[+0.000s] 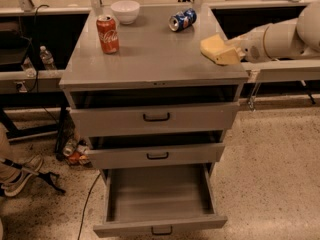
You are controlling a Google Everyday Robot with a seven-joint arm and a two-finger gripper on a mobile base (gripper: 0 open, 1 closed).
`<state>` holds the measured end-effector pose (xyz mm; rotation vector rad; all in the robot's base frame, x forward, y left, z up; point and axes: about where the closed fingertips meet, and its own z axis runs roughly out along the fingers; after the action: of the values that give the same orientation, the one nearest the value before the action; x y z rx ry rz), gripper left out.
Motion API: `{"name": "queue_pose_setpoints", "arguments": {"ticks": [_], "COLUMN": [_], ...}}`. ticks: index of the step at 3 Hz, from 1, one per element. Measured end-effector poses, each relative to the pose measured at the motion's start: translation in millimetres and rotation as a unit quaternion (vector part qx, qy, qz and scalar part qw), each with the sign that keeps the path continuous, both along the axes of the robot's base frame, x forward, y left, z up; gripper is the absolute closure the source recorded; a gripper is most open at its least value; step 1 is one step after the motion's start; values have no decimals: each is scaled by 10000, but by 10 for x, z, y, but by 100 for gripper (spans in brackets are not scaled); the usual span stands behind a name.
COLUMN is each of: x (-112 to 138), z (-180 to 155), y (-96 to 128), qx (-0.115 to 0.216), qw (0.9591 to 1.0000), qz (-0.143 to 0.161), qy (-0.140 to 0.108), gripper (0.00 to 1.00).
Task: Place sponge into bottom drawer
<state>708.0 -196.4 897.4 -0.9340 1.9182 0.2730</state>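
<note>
The pale-yellow sponge (215,48) is held in my gripper (229,52) above the right edge of the grey cabinet top (150,59). My cream arm reaches in from the right. The gripper is shut on the sponge, which sticks out to the left of the fingers. The bottom drawer (159,227) is pulled wide open below, its grey inside bare, its black handle at the front. It lies well below and to the left of the sponge.
A red cola can (107,33) stands upright at the back left of the top. A white bowl (125,11) sits behind it. A blue can (182,19) lies on its side at the back right. The two upper drawers (155,117) are slightly open.
</note>
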Motion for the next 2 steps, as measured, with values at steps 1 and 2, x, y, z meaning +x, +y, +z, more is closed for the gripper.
{"name": "queue_pose_setpoints", "arguments": {"ticks": [1,2], "x": [-821,-1317], "z": [-247,-418], "y": [-93,-136], "qx": [-610,-885], "qw": [9930,9817], "qz": [992,1635], "qy": [209,414], "gripper": [100,100]}}
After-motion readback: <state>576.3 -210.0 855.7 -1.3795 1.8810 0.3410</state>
